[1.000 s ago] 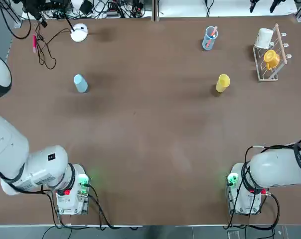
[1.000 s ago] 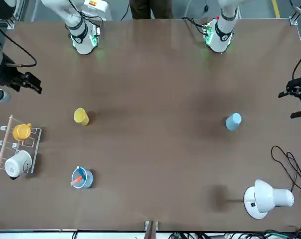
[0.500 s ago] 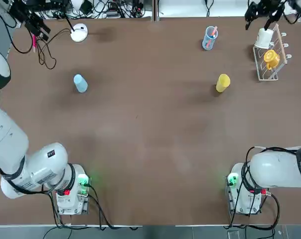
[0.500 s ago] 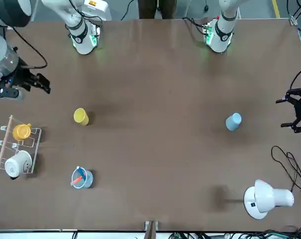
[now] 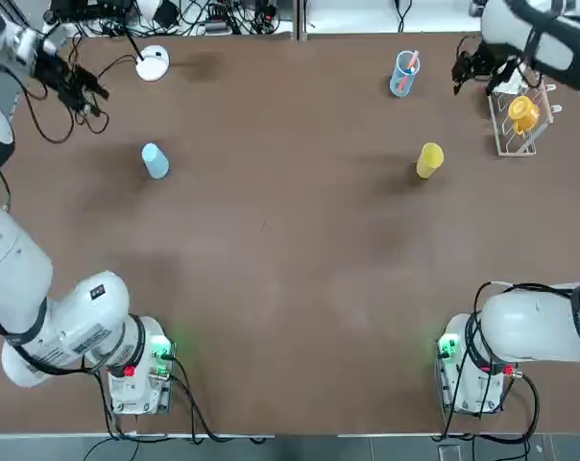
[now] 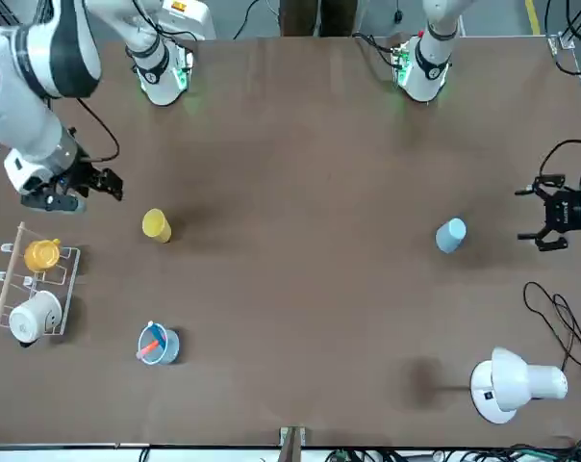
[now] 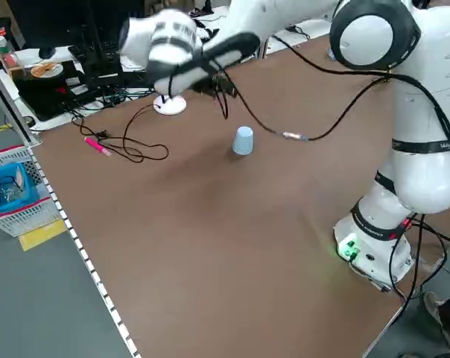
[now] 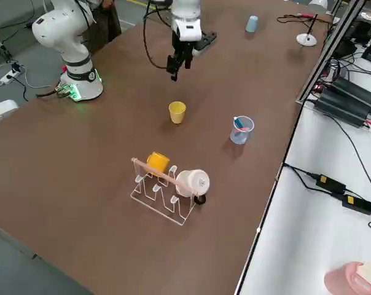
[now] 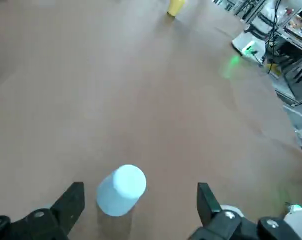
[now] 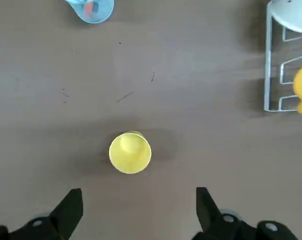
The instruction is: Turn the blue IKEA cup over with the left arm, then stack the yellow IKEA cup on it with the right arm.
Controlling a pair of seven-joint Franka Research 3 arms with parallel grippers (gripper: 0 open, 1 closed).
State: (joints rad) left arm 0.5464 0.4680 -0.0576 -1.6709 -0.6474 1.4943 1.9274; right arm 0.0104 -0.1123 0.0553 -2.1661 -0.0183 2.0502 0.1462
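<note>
Blue cup [image 5: 155,160]: you'll find it on the worktop's [image 5: 290,269] left half, toward the far side, resting on its rim with the closed base up. Your left tool [image 6: 550,214] hangs near it on the outer side, toward the worktop's left edge, fingers spread wide and gripping nothing; from the wrist camera the blue cup sits between and just ahead of the two fingertips [image 9: 73,197], not touching either. Over on the right half you have the yellow cup [image 5: 429,159], standing mouth up. Your right tool [image 6: 98,181] floats above the worktop near it, fingers apart and empty. Beyond the yellow cup stand a clear cup with a pink and a blue stick and a wire rack [image 5: 520,115] holding a white mug [image 8: 193,182] and an orange mug [image 5: 522,112].
</note>
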